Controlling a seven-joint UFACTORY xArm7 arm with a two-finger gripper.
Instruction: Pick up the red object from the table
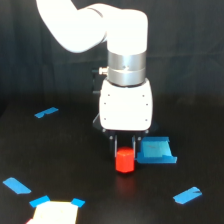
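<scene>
Exterior view: small bright red-orange block on matte black table, directly beneath white arm's gripper. Dark fingers down on either side of block's top; contact apparently made, though blur prevents confirming a firm grip. Flat blue square tray just beside block on the exterior view's right, near touching. Blue tape strips well apart. Pale taped paper patch at lower edge. Bare black surface left of block.
</scene>
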